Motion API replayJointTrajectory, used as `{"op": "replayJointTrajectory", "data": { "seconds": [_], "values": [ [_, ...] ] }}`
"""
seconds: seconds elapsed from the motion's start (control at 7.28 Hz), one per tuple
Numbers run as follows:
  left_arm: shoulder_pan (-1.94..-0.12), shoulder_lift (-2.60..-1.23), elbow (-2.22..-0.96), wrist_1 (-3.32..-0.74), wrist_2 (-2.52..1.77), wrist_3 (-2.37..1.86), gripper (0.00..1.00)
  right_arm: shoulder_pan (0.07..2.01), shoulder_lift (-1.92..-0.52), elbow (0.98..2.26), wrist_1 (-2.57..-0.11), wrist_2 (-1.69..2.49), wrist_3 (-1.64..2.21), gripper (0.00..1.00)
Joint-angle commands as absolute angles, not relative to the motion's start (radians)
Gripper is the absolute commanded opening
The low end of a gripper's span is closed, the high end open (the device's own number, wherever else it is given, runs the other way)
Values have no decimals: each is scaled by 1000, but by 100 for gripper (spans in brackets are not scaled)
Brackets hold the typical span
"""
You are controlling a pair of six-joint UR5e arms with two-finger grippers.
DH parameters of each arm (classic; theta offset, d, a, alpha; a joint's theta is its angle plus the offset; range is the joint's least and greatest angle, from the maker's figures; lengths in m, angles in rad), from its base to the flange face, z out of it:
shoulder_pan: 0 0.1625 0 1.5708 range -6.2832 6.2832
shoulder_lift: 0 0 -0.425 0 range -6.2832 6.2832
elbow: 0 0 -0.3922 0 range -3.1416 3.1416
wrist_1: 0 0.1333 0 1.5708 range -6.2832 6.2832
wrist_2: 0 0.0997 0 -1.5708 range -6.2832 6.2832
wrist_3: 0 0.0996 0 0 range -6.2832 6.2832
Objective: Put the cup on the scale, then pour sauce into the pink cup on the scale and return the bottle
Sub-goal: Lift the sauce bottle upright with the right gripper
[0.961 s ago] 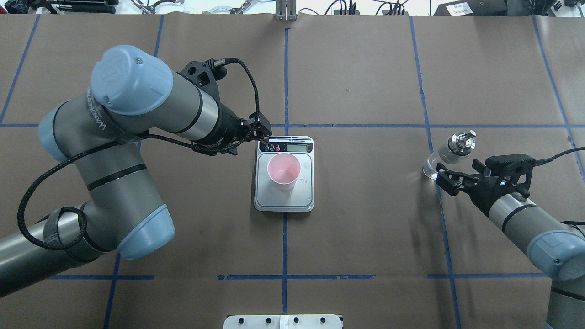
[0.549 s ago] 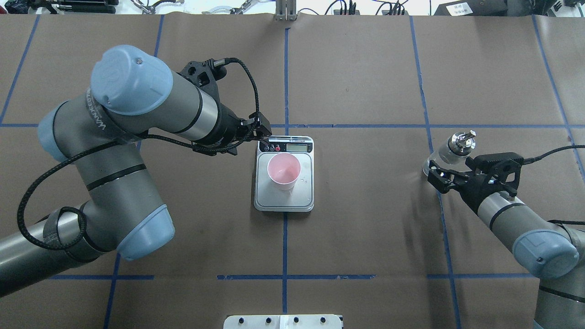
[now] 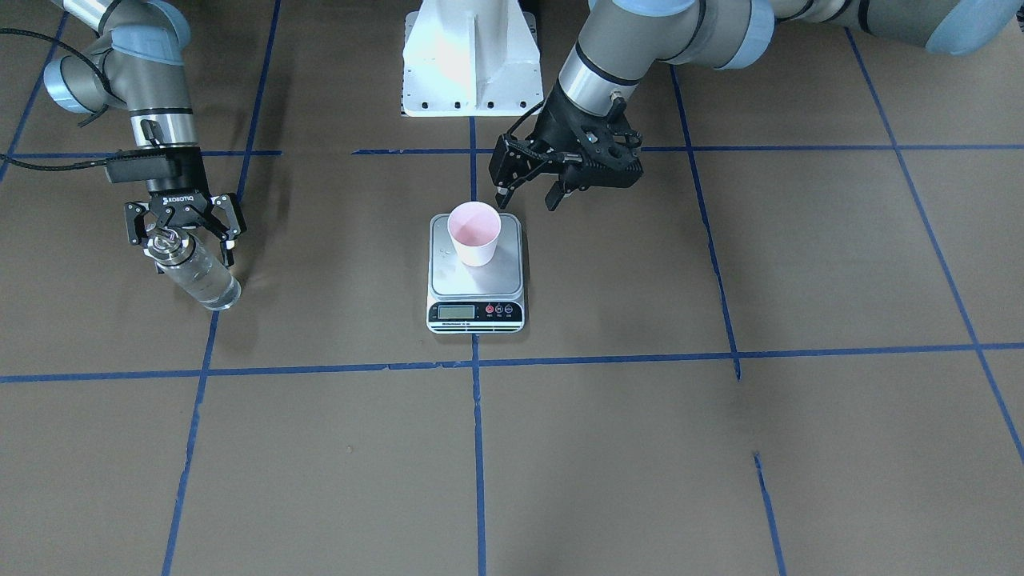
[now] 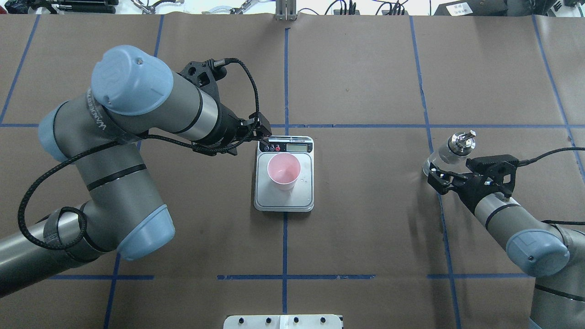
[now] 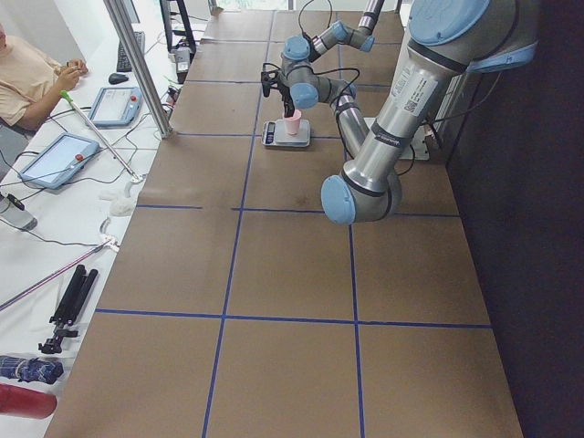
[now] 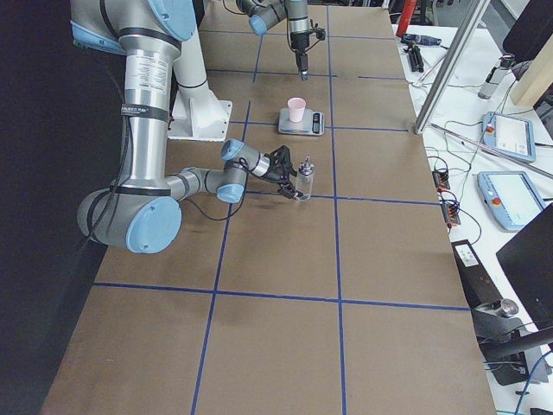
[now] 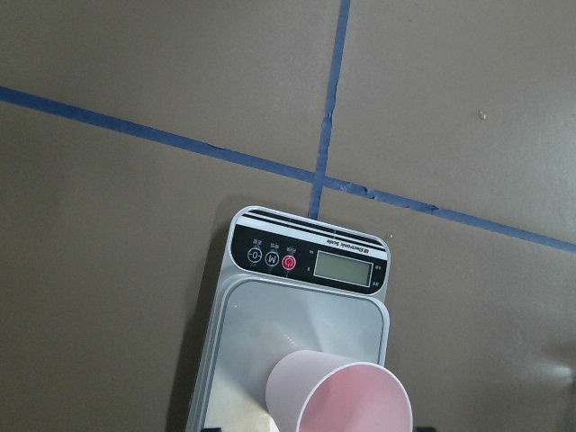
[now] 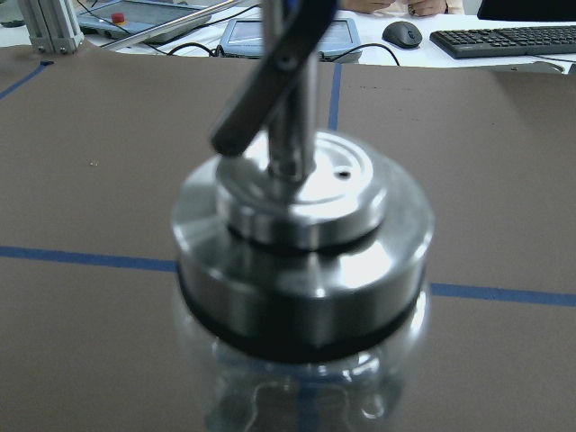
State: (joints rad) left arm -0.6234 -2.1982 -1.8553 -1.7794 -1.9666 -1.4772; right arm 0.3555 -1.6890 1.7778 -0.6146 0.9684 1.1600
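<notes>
The pink cup (image 4: 284, 170) stands upright on the scale (image 4: 305, 197) at the table's middle; both also show in the front view, cup (image 3: 474, 233) on scale (image 3: 512, 282), and in the left wrist view, cup (image 7: 346, 400) on scale (image 7: 261, 315). My left gripper (image 3: 526, 196) is open and empty, hovering just beside the cup. The clear bottle (image 4: 450, 153) with its silver cap stands upright at the right. My right gripper (image 3: 183, 245) is open, its fingers on either side of the bottle's (image 3: 200, 276) top. The cap (image 8: 301, 261) fills the right wrist view.
The white robot base plate (image 3: 468, 64) lies in front of the scale. Blue tape lines grid the brown table cover. An operators' bench with tablets (image 6: 510, 138) and cables runs along the far side.
My right gripper has moved forward to the bottle and now straddles its top. The left arm, the cup and the scale have not moved.
</notes>
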Motion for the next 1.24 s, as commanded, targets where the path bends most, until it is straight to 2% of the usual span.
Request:
{"op": "replayJointTrajectory", "data": {
  "seconds": [0.0, 0.96, 1.1],
  "values": [
    [-623, -2198, -1855, -1781, -1967, -1477, 77, 354, -1674, 1753, -612, 957, 1160, 91],
    [-623, -2198, -1855, -1779, -1967, -1477, 77, 356, -1648, 1755, -606, 881, 1161, 90],
    [-623, -2198, -1856, -1779, -1967, -1477, 77, 357, -1640, 1753, -606, 876, 1161, 87]
  ]
}}
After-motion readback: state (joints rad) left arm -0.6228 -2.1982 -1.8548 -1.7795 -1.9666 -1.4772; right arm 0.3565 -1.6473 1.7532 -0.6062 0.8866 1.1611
